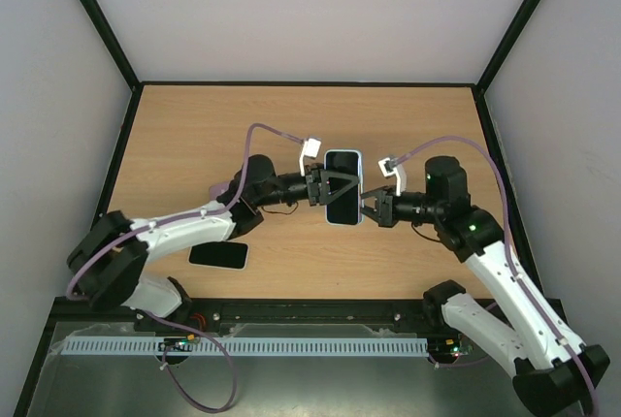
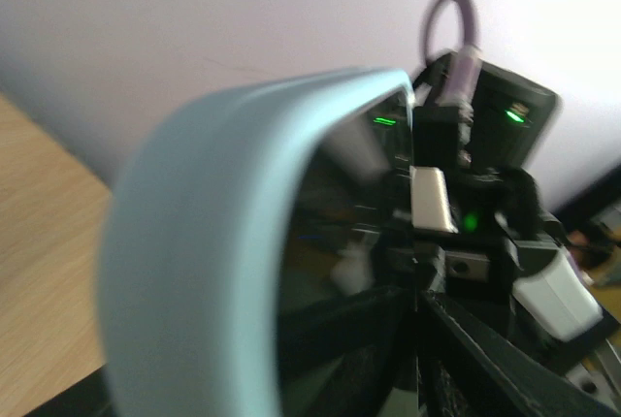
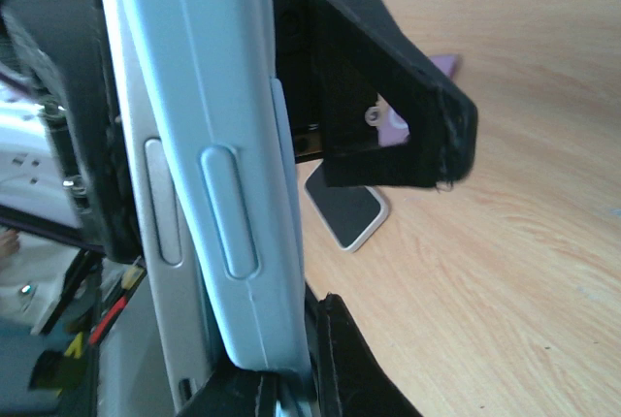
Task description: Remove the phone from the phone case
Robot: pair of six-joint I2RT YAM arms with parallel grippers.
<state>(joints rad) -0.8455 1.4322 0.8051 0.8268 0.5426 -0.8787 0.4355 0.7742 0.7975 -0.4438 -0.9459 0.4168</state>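
Jaws of the right hand [image 1: 366, 206] are standing almost together, and we are seeing them pinching the right edge of the phone case [image 3: 218, 126]. In the right wrist view this pale blue shell is rising from between the two black fingers [image 3: 364, 378] and filling the left half of the picture. Beside the blue edge with its long raised button, a grey edge with a button of its own is showing. We are taking it for the side of the phone [image 1: 342, 208], though we are not managing to tell whether it is sitting fully in the shell or lifting out of it. From above, the phone's dark screen is facing up inside the blue rim. The whole thing is hanging clear of the counter [image 1: 223, 116], above its middle.

The left hand [image 1: 336, 186] is reaching in from the opposite side and straddling the case. One finger is lying over the screen in the top view, and another is showing on the blue back side in the right wrist view. Its own camera is giving us only a blurred close view of a blue corner, so we are unable to say how wide it is standing, but the hand is not gripping anything.

Farther out, near the left forearm, a second handset [image 1: 218, 255] is lying flat on the counter, well apart from the held case.
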